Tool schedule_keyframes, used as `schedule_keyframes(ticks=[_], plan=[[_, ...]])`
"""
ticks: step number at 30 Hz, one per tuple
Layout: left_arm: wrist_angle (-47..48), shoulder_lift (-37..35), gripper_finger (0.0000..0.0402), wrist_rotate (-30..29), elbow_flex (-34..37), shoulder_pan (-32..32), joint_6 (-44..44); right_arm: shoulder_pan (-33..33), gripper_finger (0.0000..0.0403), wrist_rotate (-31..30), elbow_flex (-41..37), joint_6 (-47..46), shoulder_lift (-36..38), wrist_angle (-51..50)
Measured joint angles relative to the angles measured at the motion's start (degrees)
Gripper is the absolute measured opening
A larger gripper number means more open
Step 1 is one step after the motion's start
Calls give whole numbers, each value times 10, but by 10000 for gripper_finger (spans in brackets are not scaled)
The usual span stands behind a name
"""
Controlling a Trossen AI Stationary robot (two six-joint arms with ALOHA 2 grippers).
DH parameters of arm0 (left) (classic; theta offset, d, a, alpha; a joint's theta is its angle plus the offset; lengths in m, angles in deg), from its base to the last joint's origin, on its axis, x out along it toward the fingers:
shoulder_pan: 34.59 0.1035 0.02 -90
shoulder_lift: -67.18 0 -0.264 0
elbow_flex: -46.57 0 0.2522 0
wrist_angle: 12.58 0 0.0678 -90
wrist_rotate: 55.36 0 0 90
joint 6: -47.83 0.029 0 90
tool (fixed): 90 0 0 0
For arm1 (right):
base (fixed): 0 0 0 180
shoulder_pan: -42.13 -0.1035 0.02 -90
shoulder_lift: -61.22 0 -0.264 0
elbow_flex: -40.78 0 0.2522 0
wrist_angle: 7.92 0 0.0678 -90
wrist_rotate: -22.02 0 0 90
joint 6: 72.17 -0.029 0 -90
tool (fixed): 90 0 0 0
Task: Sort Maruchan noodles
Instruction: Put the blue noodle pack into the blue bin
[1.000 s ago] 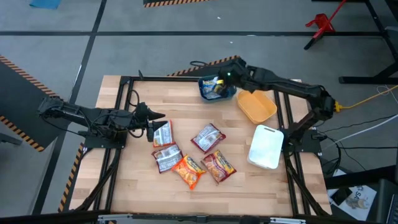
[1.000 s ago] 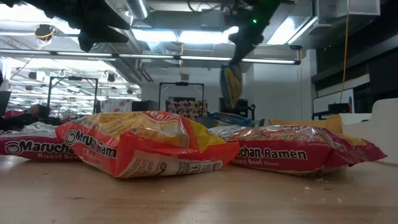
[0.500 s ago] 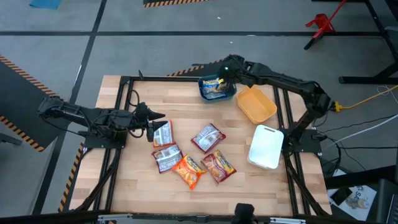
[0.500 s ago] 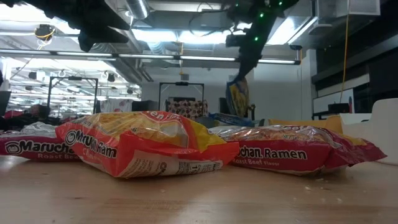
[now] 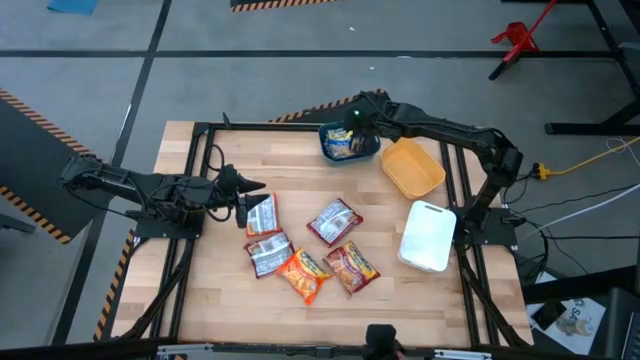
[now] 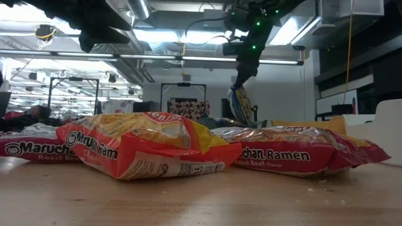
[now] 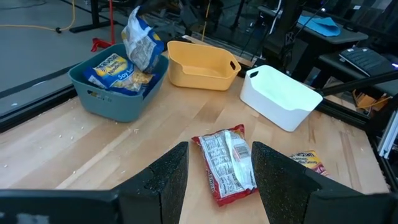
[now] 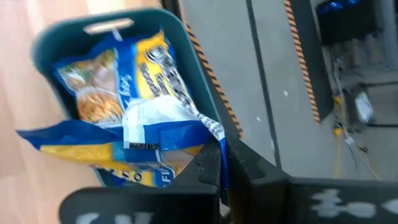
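Right gripper (image 8: 219,168) has lowered blue-and-yellow plastic ramen packet (image 8: 118,140) into teal plastic bin (image 5: 349,143); fingers clamped on it, release likely next. Left gripper (image 7: 214,171), fingers apart, waits over silver-and-red packet (image 7: 225,163) well apart from bin; four more packets on wooden tabletop (image 5: 300,320).

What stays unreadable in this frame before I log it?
- Right pincer pinches a blue-and-yellow packet over the teal bin; another packet lying beneath is visible in both wrist views.
- Low view: the front orange packet blocks the packets behind.
- High view: flavor print too small.
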Motion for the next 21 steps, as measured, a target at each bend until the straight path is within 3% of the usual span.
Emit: schedule_keyframes(ticks=[5, 17, 21], plan=[[0, 0, 170, -1, 0, 0, 0, 0, 0, 39, 0, 11, -11, 22], [0, 0, 170, -3, 0, 0, 5, 0, 2, 60, 0, 44, -53, 108], [0, 0, 170, -3, 0, 0, 5, 0, 22, 95, 0, 60, -55, 128]])
